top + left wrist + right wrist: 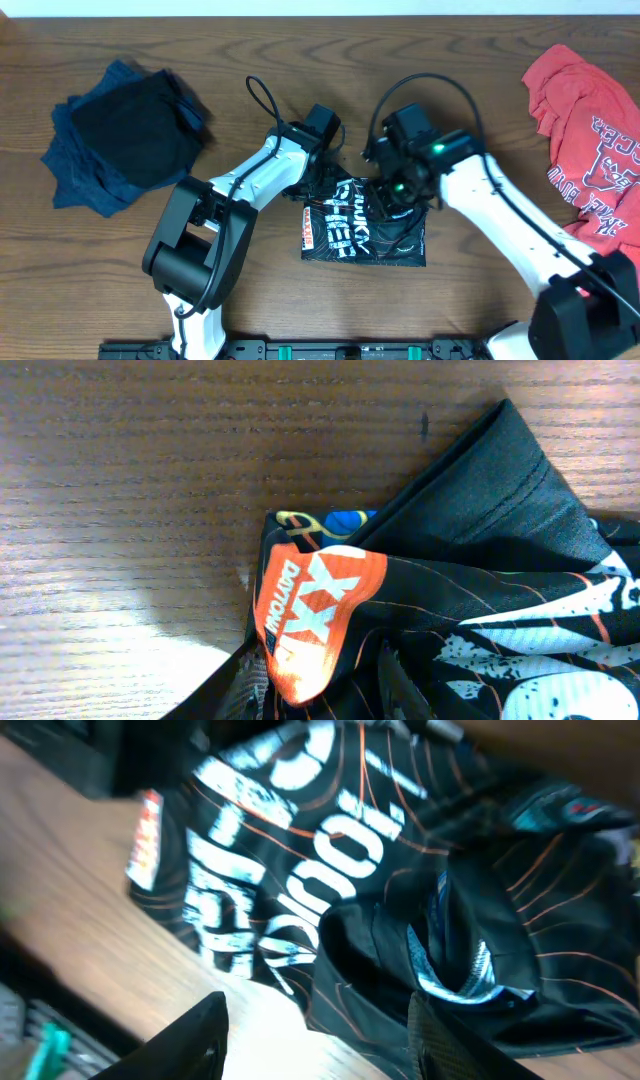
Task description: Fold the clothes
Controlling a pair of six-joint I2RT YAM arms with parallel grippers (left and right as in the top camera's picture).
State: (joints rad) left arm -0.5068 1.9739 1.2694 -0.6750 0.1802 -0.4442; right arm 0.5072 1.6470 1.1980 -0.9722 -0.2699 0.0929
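The black jersey [362, 232] lies partly folded at the table's middle, white block lettering facing up. In the left wrist view its orange-white logo [310, 610] is creased over and the cloth bunches right down at my left gripper [300, 705], whose fingers are mostly hidden under fabric. It is partly open at the jersey's upper left edge, and it also shows in the overhead view [330, 172]. My right gripper [393, 200] hovers over the jersey's upper right part. Its two fingers [320, 1040] are wide apart and empty above the jersey's [330, 870] edge and collar.
A dark blue and black pile of clothes [125, 135] sits at the far left. A red T-shirt with white print [590, 130] lies at the right edge. The wooden table [480, 90] shows between them.
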